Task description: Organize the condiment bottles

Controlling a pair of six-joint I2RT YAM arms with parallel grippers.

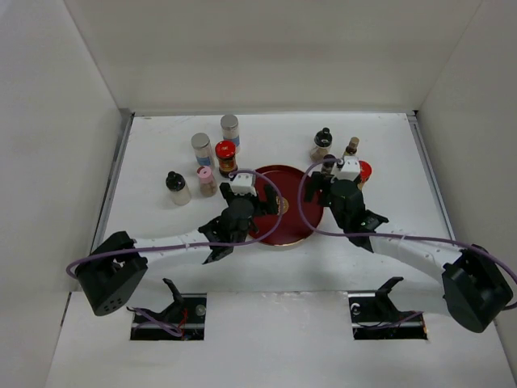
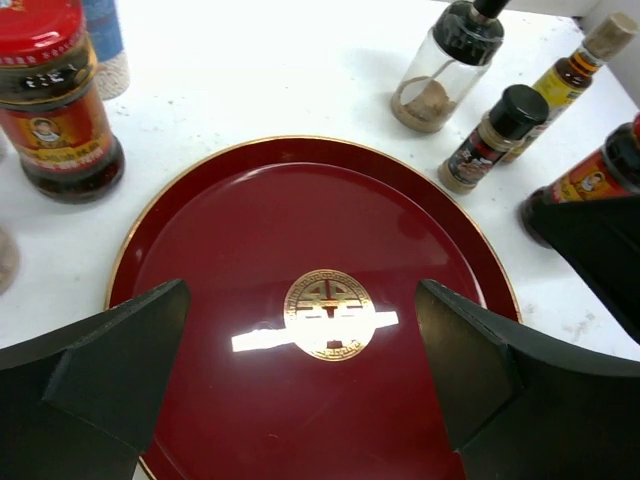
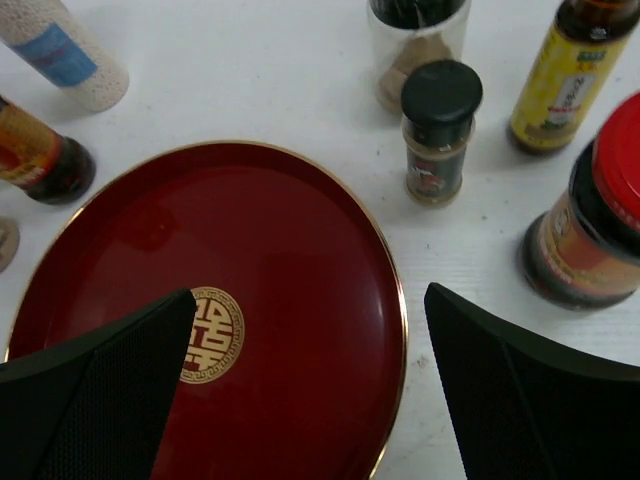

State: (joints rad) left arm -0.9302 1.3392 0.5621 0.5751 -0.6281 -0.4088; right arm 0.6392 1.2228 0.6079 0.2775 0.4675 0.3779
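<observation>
My left jaws and my right jaws both stand wide, holding nothing, above the dark red round tray (image 1: pixel 291 194) in the middle of the table (image 1: pixel 388 137). The condiment bottles stand on the table around it. Toward the far left corner are two silver-capped jars (image 1: pixel 230 128), a red-capped sauce jar (image 1: pixel 226 158), a pink-capped bottle (image 1: pixel 207 179) and a black-capped bottle (image 1: pixel 178 187). Toward the far right are a black-capped grinder (image 1: pixel 322 144), a slim amber bottle (image 1: pixel 350 148), a small black-capped spice jar (image 3: pixel 437 130) and a second red-capped jar (image 3: pixel 590 230).

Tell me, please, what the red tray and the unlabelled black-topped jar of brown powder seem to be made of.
Tray: glossy lacquered wood or plastic, cannot tell which; sharp light glare, gilt rim and emblem. Clear jar: transparent glass or plastic; brown powder shows through its wall.
</observation>
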